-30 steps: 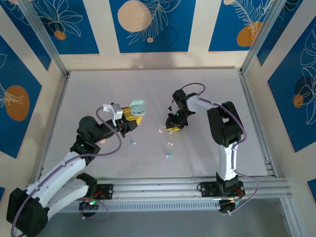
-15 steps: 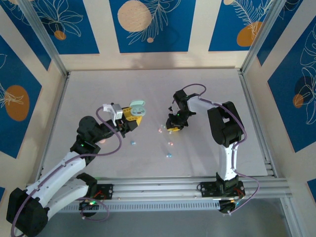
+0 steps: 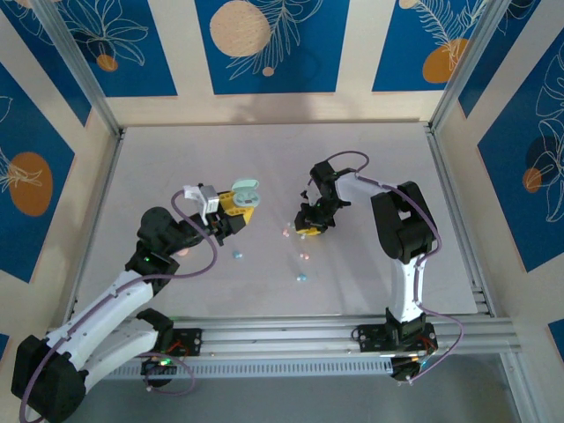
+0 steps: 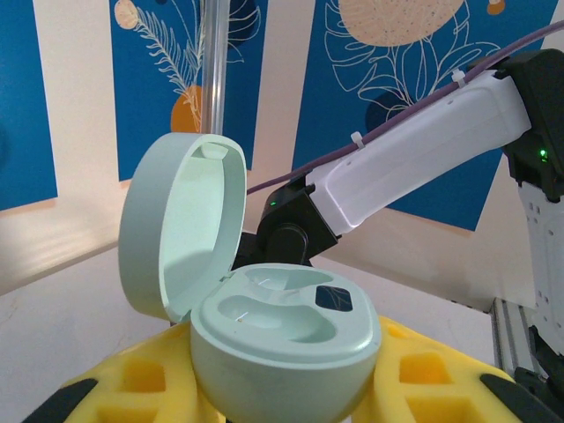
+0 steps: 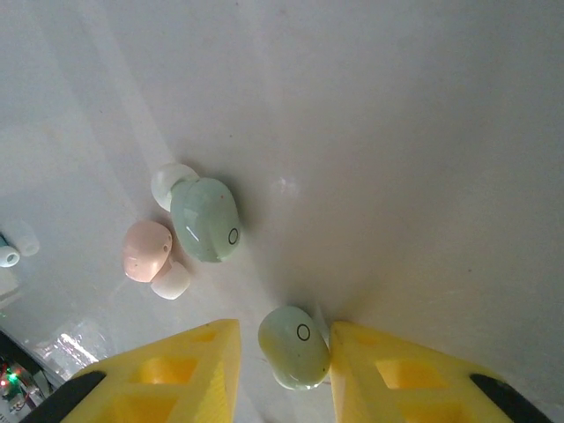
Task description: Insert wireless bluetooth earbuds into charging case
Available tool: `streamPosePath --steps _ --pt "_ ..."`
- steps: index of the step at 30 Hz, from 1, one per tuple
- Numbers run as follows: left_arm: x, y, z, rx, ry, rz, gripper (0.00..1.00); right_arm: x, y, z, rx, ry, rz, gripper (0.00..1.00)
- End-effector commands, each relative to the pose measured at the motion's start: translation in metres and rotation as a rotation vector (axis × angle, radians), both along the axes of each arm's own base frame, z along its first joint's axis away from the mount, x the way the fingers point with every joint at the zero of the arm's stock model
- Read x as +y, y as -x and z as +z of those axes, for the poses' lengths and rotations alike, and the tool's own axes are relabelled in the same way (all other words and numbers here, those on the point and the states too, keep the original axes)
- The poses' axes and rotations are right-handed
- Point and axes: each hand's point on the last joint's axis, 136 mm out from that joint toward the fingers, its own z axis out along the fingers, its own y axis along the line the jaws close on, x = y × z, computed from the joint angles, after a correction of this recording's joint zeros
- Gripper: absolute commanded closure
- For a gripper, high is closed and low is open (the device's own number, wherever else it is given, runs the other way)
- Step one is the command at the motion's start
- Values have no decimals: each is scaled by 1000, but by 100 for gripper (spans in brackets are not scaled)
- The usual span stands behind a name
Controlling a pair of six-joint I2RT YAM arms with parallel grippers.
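Left jaws first: my left gripper (image 4: 282,388) is clamped on the base of a mint green charging case (image 4: 284,339), with 1 yellow finger (image 4: 123,383) pressed against each side. The case stands upright with its lid (image 4: 181,233) swung open toward 10 o'clock. Its 2 moulded wells face up, and the flat face beside them at 3 o'clock holds a small dark patch.

From the top camera, this gripper sits at about 9 o'clock of the middle of the white table (image 3: 370,159), with the case at its 2 o'clock end. A light blue earbud (image 3: 236,255) lies on the table at 6 o'clock from it, well apart.

Further right, a pinkish earbud (image 3: 304,256) lies at 6 o'clock from my right gripper (image 3: 308,227). A second light blue earbud (image 3: 301,277) lies just past it in the same direction.

Through the right wrist camera, my right jaws are lowered to the table and parted, straddling 1 mint green earbud (image 5: 295,346). The bud touches the finger at its 3 o'clock side, and a thin gap shows at its 9 o'clock side, so it is bracketed, not squeezed. A second mint earbud (image 5: 204,218) lies loose at 11 o'clock from that one. A pink earbud (image 5: 147,250) rests just beside the second, at its 8 o'clock.
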Motion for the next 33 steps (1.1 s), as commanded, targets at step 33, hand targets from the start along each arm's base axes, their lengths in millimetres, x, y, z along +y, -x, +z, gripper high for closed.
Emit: streamPosePath --steps 33 --pt "-2 -1 9 -13 23 -5 70 -55 5 2 -185 383 -162 76"
